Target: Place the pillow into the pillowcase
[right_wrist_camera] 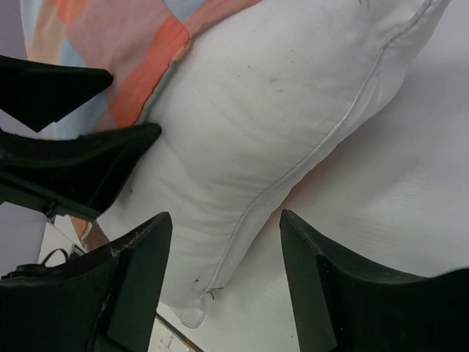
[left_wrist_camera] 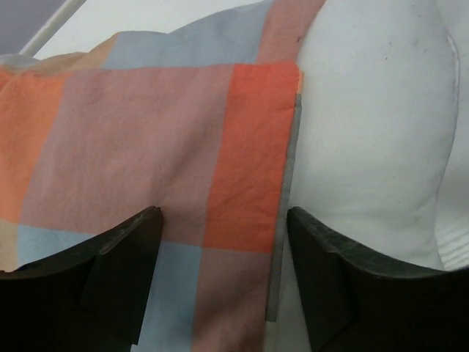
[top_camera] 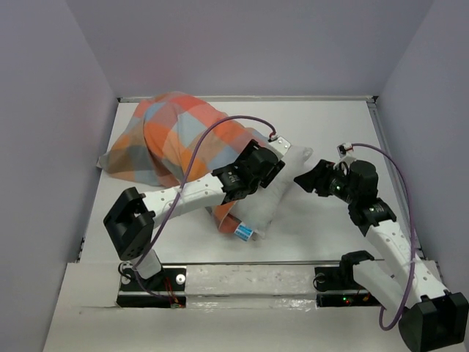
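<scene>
The checked pillowcase lies bunched at the back left, with the white pillow partly inside it. The pillow's bare end sticks out toward the middle, and its blue tag is at the near corner. My left gripper is open, its jaws astride the pillowcase hem where it meets the pillow. My right gripper is open just right of the pillow's end. The pillow's seamed corner lies away from its jaws, not gripped. The pillowcase also shows in the right wrist view.
The white table is boxed in by grey walls at the back and both sides. A metal rail runs along the front edge by the arm bases. The left gripper's black fingers show in the right wrist view.
</scene>
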Controlling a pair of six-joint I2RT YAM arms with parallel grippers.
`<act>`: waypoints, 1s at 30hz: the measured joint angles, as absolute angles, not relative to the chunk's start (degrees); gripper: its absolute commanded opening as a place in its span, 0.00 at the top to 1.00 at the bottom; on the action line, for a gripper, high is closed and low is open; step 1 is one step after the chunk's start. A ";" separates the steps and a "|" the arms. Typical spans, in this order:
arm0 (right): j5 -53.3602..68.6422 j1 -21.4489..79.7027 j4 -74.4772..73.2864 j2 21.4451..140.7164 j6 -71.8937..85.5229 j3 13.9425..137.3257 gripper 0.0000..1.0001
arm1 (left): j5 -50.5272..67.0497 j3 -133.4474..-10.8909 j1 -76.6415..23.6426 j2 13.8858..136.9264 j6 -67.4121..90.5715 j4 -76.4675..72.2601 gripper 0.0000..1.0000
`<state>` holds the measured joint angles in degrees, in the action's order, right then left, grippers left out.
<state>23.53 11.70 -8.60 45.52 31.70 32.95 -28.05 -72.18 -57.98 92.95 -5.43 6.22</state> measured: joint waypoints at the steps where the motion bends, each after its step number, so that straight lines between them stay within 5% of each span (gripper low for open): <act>1: 24.03 11.70 -8.49 45.93 31.90 32.77 0.21 | -28.95 -72.27 -57.95 93.67 -5.63 5.69 0.42; 2: 24.64 11.70 -8.03 46.89 31.94 32.75 0.19 | -29.45 -72.38 -57.95 94.04 -5.82 5.30 0.54; 6: 25.65 11.70 -5.10 51.20 32.08 32.77 0.12 | -31.07 -72.47 -57.89 94.41 -6.04 2.07 0.72; 15: 25.93 12.43 5.87 68.77 34.61 34.74 0.07 | -27.79 -73.21 -56.34 94.04 -4.01 -2.31 0.93; 20: 27.31 15.31 14.92 78.43 37.50 37.63 0.15 | -22.46 -73.10 -54.08 92.92 -1.08 -2.98 0.93; 21: 27.79 15.84 16.88 79.99 38.00 38.00 0.18 | -21.21 -72.95 -53.52 92.49 -0.45 -3.38 0.87; 24: 29.02 17.47 22.48 82.94 40.10 38.33 0.56 | -16.73 -71.99 -50.78 90.70 2.09 -4.16 0.63; 25: 29.19 17.98 23.44 83.26 39.94 38.33 0.61 | -16.16 -71.68 -50.02 90.28 2.33 -4.62 0.61; 29: 29.06 19.29 25.74 82.70 41.15 37.87 0.62 | -12.97 -70.57 -47.13 89.03 4.08 -6.87 0.62; 30: 28.77 19.46 25.76 81.97 41.12 37.60 0.49 | -12.03 -70.11 -46.28 88.75 4.40 -7.53 0.64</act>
